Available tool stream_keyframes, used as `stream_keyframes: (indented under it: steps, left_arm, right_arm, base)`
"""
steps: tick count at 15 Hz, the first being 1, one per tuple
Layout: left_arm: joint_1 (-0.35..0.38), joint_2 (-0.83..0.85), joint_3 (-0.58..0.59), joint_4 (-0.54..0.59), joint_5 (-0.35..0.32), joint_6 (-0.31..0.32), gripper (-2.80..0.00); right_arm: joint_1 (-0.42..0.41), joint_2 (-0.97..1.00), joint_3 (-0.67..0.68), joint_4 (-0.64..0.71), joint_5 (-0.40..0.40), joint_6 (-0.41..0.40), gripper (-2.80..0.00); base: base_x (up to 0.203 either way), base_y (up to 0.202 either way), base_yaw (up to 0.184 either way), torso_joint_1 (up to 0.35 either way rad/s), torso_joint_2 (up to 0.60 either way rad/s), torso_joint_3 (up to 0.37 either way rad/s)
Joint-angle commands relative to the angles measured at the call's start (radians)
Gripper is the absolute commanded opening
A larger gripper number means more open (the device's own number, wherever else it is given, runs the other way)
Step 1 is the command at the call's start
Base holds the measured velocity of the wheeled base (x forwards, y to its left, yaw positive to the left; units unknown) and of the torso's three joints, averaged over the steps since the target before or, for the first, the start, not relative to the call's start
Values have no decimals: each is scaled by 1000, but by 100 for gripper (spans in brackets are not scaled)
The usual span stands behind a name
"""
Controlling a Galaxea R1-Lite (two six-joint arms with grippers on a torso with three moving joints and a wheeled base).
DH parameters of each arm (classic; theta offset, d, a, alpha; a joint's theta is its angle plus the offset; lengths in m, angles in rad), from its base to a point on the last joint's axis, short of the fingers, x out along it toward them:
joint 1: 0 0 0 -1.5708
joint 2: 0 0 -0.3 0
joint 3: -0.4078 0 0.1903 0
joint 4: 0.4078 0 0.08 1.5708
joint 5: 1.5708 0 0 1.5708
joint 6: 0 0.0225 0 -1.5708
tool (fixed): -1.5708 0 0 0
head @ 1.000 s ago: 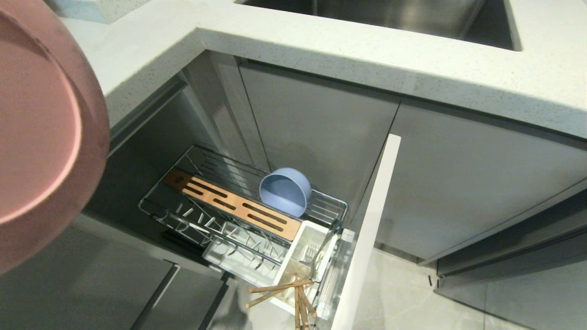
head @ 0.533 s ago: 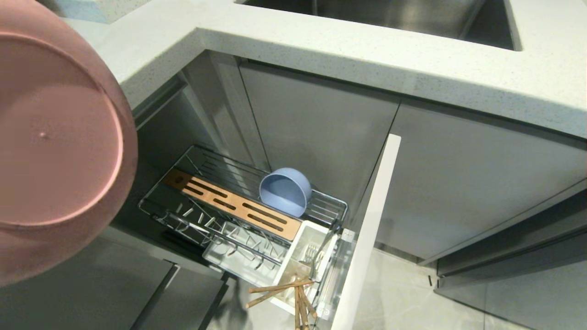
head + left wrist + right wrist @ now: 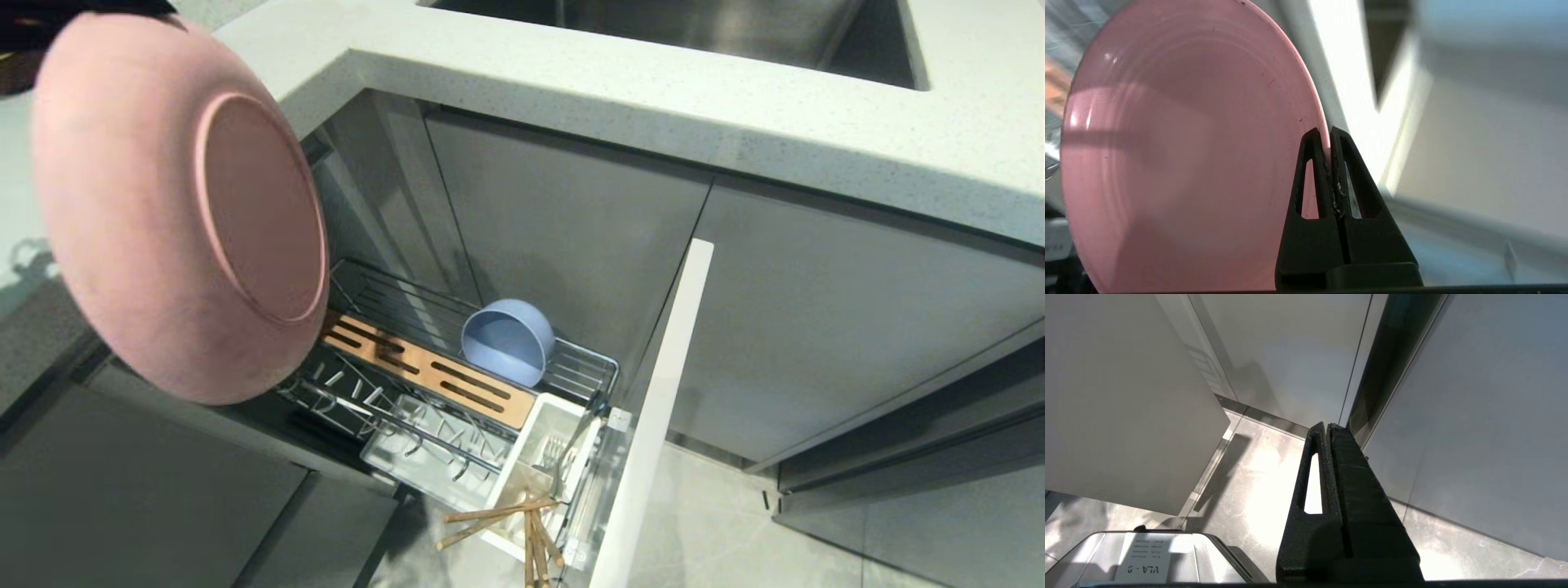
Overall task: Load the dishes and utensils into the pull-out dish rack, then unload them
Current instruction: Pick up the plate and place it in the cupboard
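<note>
Compared with a second ago, the pink plate [image 3: 175,204] has turned onto its edge and moved toward the pull-out rack [image 3: 424,367], where the blue bowl [image 3: 508,340], fork [image 3: 555,453] and chopsticks [image 3: 506,523] already sit, so probably it goes to the plate prongs next. The left wrist view shows the left gripper [image 3: 1330,134] clamped on the plate's rim. The right gripper [image 3: 1327,428], seen only in its own view, hangs closed and empty over the floor.

Your left gripper [image 3: 1329,136] is pinching the pink plate [image 3: 1180,155] by its rim; your right gripper [image 3: 1327,430] is hanging closed, pointing floorward.
</note>
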Motion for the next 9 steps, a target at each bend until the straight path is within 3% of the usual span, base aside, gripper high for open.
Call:
stream_keyframes:
  steps: [1,6,9]
  left_arm:
    - [-40,31,51,-1,90,-46,-280]
    - [-133,40,227,-159,332,-118,-280]
    - [-145,52,267,-174,390,-160,-280]
  right_arm:
    - [-1,0,0,0,-1,0,-280]
    - [-1,0,0,0,0,0,-280]
    - [0,0,0,0,0,0,-280]
  base:
    - [0,0,0,0,0,0]
    - [0,0,0,0,0,0]
    - [0,0,0,0,0,0]
